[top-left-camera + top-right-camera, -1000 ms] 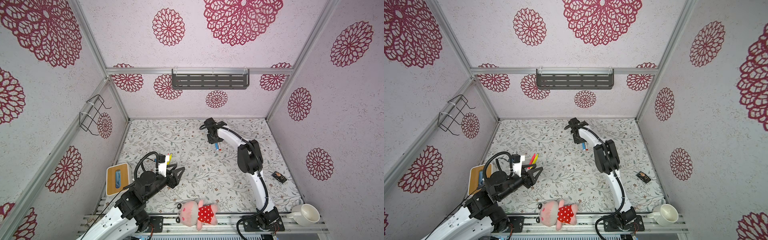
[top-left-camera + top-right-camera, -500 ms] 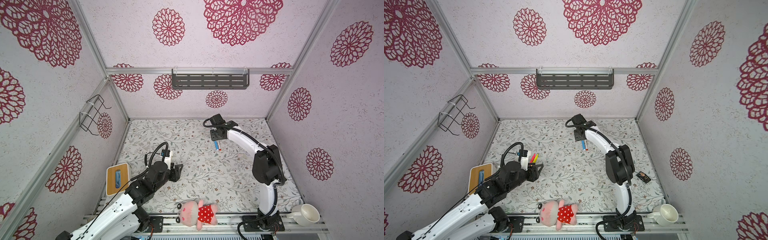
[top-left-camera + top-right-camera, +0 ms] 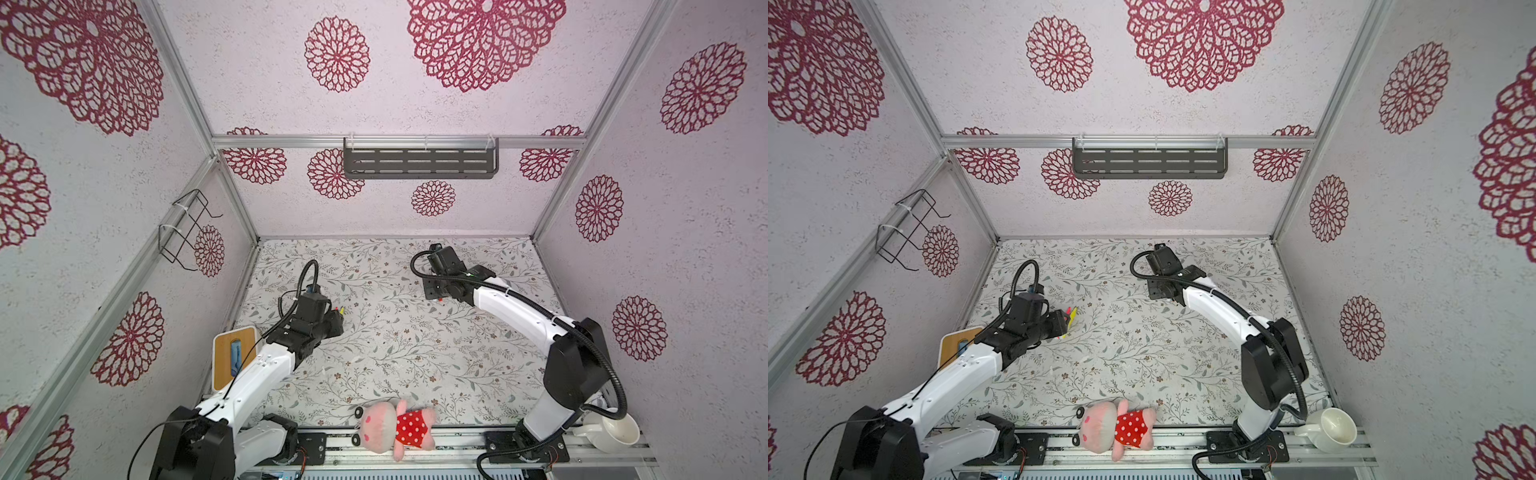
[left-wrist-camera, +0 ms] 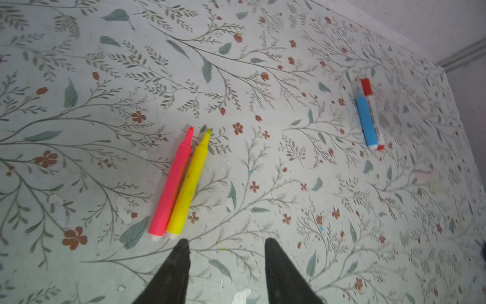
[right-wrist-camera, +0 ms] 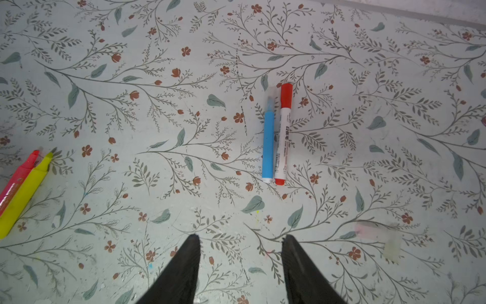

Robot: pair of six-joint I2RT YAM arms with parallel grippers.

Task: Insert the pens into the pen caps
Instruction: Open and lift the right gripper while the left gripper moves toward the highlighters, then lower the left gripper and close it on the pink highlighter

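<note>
Presently: left gripper [image 4: 224, 240] and right gripper [image 5: 240, 236], jaws parted (both empty); neither straddles the slim pink plastic marker pen [image 4: 172, 184].

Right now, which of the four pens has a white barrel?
The white pen with red ends, lying beside the blue pen; the pink pen and yellow pen are coloured throughout.

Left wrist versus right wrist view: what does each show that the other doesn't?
Only left wrist: the left gripper, jaws apart and empty, plus the pink pen and yellow pen shown whole. Only right wrist: the right gripper, jaws apart and empty, and print on the white pen. Both: all four pens, the blue pen beside the white one.
</note>
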